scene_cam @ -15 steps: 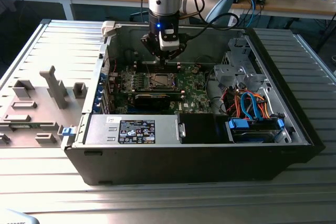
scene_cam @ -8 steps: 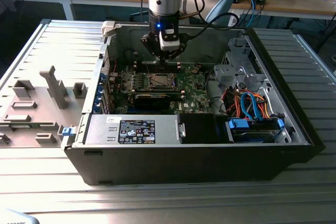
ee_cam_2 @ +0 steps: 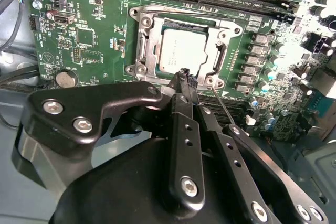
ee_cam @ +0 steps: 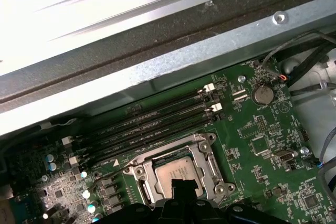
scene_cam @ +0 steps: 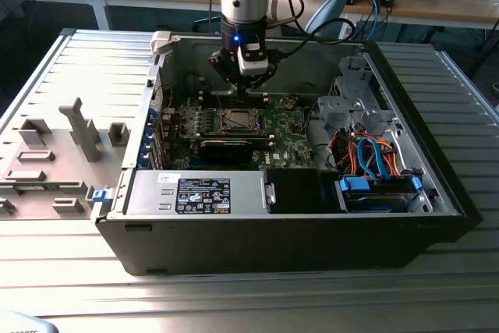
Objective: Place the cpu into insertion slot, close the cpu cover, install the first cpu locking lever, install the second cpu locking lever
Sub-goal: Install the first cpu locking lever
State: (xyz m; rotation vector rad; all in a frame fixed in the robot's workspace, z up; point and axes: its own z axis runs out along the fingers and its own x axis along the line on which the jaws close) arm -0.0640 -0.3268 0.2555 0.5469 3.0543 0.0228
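The silvery cpu (ee_cam_2: 182,51) lies flat in the insertion slot (ee_cam_2: 140,70) on the green board, also seen as the cpu (ee_cam: 177,172) in the first wrist view. The cpu cover (ee_cam_2: 148,39), a silver frame, lies down around the chip. A thin metal locking lever (ee_cam_2: 223,107) sticks out from the socket's corner, beside the fingers. My gripper (ee_cam_2: 185,75) is shut with nothing visibly held, its tips at the socket's near edge. In the exterior view the gripper (scene_cam: 240,90) hangs just above the slot (scene_cam: 236,120).
The open computer case wall (scene_cam: 148,107) surrounds the board. Black memory slots (ee_cam: 157,116) run beside the socket, and a coin battery (ee_cam: 261,95) sits nearby. A power supply box (scene_cam: 199,193) and drive cage with blue and orange cables (scene_cam: 374,157) lie towards the exterior view's front and right.
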